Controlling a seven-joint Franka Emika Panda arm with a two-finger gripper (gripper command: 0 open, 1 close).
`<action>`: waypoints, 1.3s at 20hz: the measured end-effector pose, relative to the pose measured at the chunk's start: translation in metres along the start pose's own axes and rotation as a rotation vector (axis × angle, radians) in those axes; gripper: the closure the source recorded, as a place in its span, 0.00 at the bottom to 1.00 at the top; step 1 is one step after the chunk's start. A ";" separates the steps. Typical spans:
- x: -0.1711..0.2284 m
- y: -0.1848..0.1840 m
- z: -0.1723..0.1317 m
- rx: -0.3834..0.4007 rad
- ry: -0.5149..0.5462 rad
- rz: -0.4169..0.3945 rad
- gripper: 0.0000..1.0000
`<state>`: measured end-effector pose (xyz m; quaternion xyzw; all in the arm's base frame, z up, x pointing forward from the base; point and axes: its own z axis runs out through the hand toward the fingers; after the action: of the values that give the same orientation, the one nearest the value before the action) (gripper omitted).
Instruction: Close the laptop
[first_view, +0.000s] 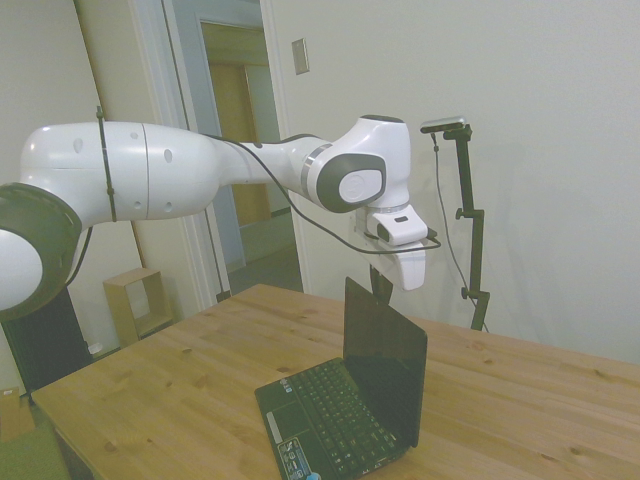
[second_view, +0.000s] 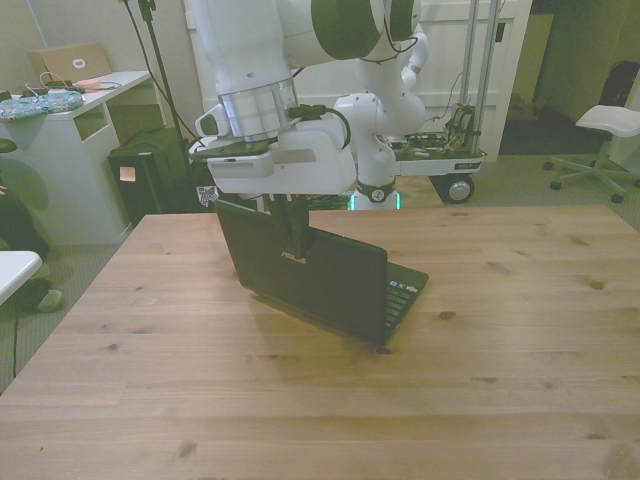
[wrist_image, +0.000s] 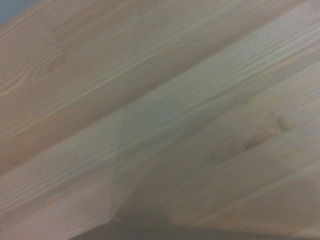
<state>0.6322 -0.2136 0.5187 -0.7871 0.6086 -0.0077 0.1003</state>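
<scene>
Open on the table (second_view: 520, 330), laptop (second_view: 320, 275) stands just beneath the jaws (second_view: 296, 228), which are shut.

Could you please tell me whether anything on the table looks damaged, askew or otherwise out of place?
Nothing stands out. The laptop sits open and intact on the wooden table, with the claw just behind its lid's top edge.

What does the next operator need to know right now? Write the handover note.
End effector: just behind the top edge of the lid, holding nothing; fingers shut.
Laptop: on the wooden table, lid up at about a right angle to the keyboard, screen dark.
Done: the arm is in place at the lid's top edge.
Left: push the lid down onto the keyboard until it is fully shut.
</scene>
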 end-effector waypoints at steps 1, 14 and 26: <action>-0.006 0.003 0.001 -0.003 0.001 -0.004 1.00; -0.097 0.065 0.030 -0.079 -0.016 -0.001 1.00; -0.052 0.134 0.134 -0.234 -0.054 0.146 1.00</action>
<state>0.5085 -0.1764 0.3711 -0.7468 0.6582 0.0919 0.0248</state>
